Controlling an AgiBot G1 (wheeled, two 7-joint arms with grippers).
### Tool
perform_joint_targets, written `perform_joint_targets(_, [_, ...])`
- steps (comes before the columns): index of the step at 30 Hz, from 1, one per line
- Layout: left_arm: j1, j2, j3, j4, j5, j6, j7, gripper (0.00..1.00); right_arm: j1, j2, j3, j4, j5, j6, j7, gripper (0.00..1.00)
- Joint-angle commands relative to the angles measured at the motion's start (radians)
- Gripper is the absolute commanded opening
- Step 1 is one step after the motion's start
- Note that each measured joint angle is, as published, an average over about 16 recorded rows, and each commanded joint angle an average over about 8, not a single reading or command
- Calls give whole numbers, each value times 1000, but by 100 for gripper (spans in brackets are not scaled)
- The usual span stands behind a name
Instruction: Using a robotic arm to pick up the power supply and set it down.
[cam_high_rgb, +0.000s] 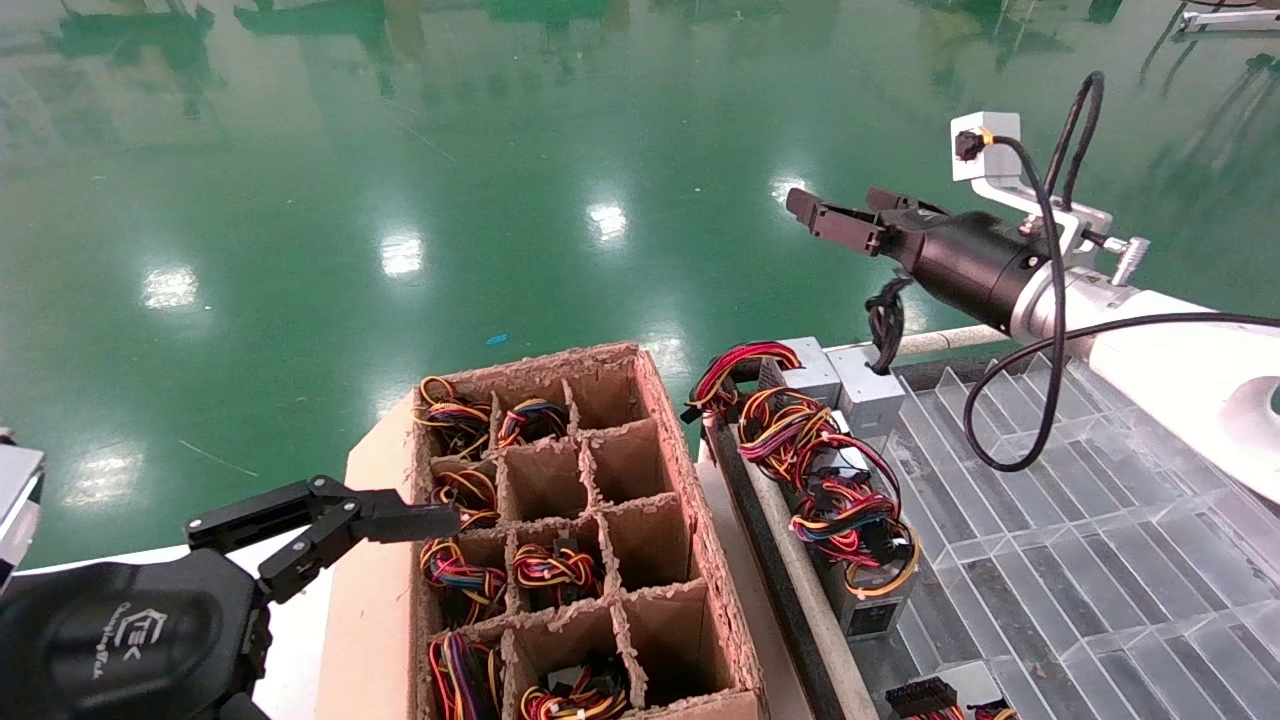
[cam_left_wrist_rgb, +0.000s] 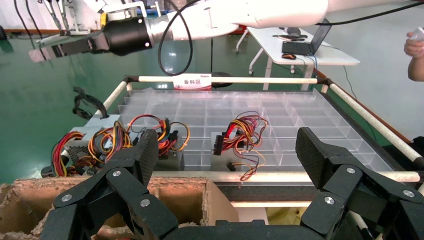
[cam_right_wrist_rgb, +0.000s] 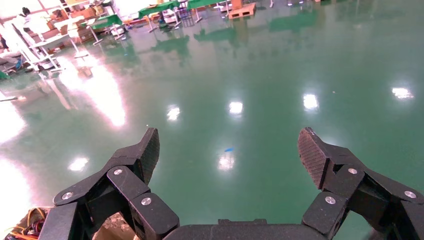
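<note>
Head view: my right hand (cam_high_rgb: 835, 220) is spread, empty, pointing level out over the green floor; my left hand (cam_high_rgb: 330, 525) waits spread beside the carton (cam_high_rgb: 700, 560).

A cardboard divider box (cam_high_rgb: 660, 400) sits left of a clear plastic grid tray (cam_high_rgb: 1100, 560). Several of its cells hold red, yellow and orange wire bundles (cam_high_rgb: 550, 568). Grey boxes with coloured wiring (cam_high_rgb: 840, 500) line the tray's left edge. Glossy green floor (cam_high_rgb: 400, 150) lies beyond.
</note>
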Motion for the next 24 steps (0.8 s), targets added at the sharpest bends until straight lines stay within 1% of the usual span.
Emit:
perform_joint_targets(1, [0, 0, 0, 0, 0, 0, 0, 100, -6, 7, 4, 16, 1, -11, 0, 100])
perform_joint_targets(24, [0, 0, 1, 0, 0, 0, 0, 100, -256, 212, 149, 476, 6, -264, 82, 100])
